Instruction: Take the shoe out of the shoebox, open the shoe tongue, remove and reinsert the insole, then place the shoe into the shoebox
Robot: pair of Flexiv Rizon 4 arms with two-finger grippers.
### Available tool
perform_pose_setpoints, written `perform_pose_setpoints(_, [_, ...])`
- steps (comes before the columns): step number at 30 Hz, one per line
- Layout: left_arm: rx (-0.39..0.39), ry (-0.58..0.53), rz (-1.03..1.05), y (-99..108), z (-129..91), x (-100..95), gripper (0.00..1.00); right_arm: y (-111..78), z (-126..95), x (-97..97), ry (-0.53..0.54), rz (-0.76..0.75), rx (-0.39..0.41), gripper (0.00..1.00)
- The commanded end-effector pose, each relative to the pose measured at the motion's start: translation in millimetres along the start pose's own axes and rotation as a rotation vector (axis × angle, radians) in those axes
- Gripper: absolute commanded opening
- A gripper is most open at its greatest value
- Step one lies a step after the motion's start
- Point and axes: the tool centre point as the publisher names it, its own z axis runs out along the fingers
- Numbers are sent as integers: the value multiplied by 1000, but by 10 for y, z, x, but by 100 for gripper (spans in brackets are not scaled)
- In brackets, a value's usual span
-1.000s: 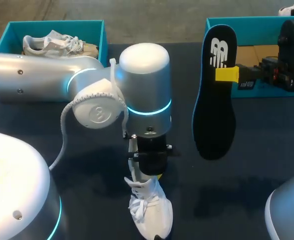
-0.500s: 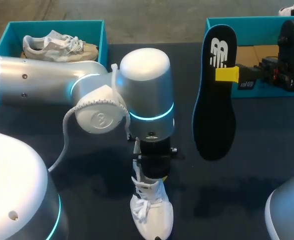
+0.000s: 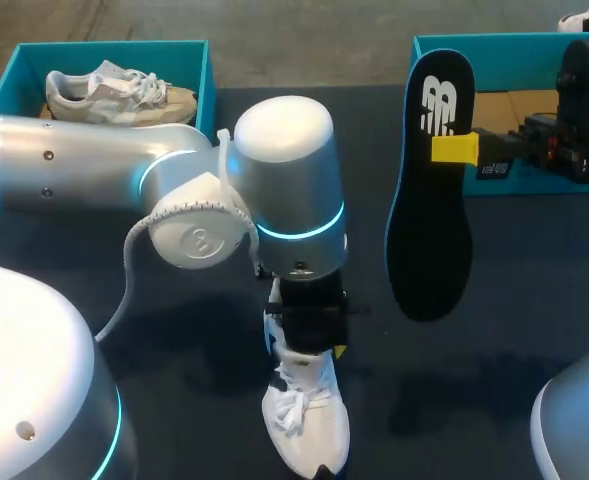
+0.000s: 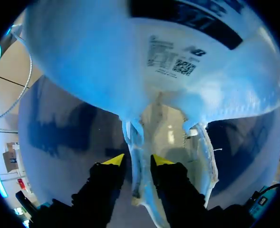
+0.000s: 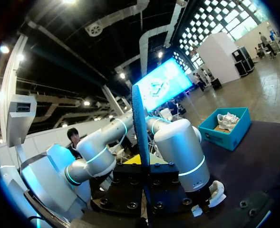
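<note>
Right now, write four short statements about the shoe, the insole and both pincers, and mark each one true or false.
1. The right pincer is shut on the black insole, gripping it from both sides. True.
2. The white shoe lies inside a shoebox. False: it is on the dark table, outside both boxes.
3. The left pincer is open and clear of the shoe. False: its yellow-tipped fingers pinch a white edge of the shoe's opening between them.
4. A second shoe sits in the teal shoebox at the far left of the table. True.
</note>
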Motion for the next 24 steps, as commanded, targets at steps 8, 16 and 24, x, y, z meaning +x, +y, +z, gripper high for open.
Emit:
perform_pose_setpoints(8, [-56, -111, -36, 50, -316, 57, 100, 15, 23, -21, 2, 1, 3, 0])
perform_pose_setpoints(16, [-174, -288, -87, 179, -878, 167, 100, 15, 23, -21, 2, 1, 3, 0])
perform_pose_setpoints(24, [-233, -477, -103, 284, -1350, 214, 100, 15, 23, -21, 2, 1, 3, 0])
